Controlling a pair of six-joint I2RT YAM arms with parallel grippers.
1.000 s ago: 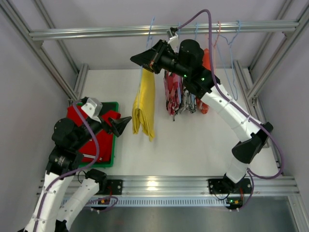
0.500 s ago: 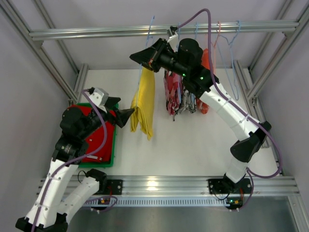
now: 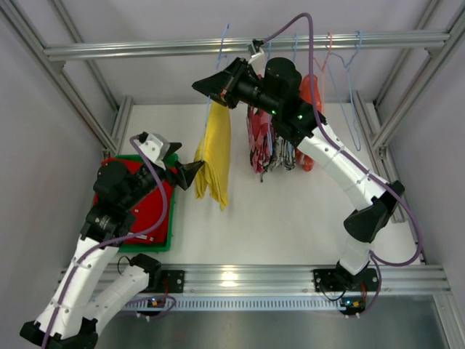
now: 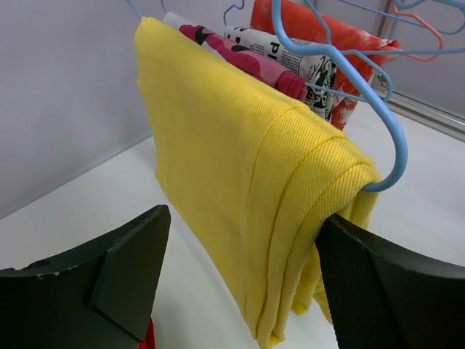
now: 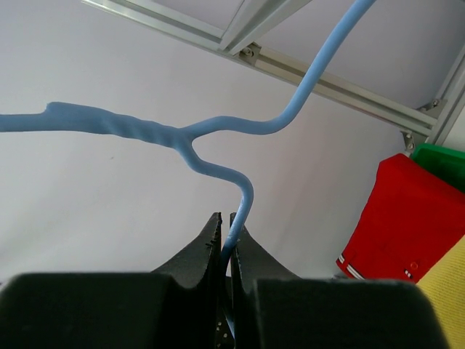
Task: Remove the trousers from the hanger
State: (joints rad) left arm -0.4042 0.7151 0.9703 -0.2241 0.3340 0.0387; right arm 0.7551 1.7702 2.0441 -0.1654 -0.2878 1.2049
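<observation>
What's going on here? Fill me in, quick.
The right gripper is shut on the wire of a blue hanger, which has the yellow trousers draped over its bar. The left gripper is open, with one finger on each side of those trousers, and has not yet closed on them. The red trousers already lie on the green tray at the left.

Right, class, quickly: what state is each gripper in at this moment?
Left gripper: open, jaws either side of the yellow trousers.
Right gripper: shut on the blue hanger.
</observation>
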